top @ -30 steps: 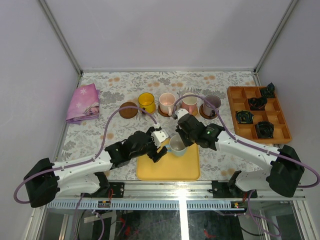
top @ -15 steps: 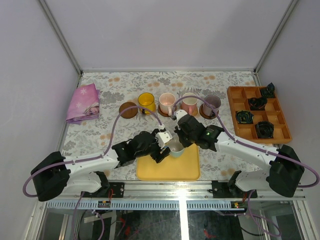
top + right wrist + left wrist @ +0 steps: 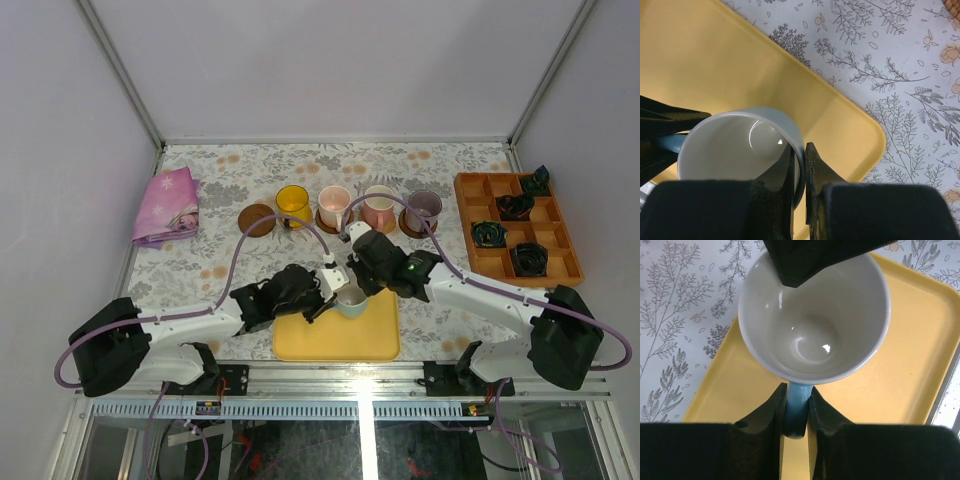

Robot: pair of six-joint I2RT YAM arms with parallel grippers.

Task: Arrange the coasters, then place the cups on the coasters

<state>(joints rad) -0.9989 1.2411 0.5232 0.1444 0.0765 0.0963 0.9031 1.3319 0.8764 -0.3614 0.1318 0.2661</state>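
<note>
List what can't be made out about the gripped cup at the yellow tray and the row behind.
- Left wrist view: whether the cup touches the tray; its own bowl hides the base.
- Top view: any coaster under the yellow cup; the cup covers it.
- Top view: black items in the wooden box; too small.

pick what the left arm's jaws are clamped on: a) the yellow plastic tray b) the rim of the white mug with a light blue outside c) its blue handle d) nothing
c: the left wrist view shows the left arm's jaws pressed on either side of the blue handle of the white mug with a light blue outside.
</note>
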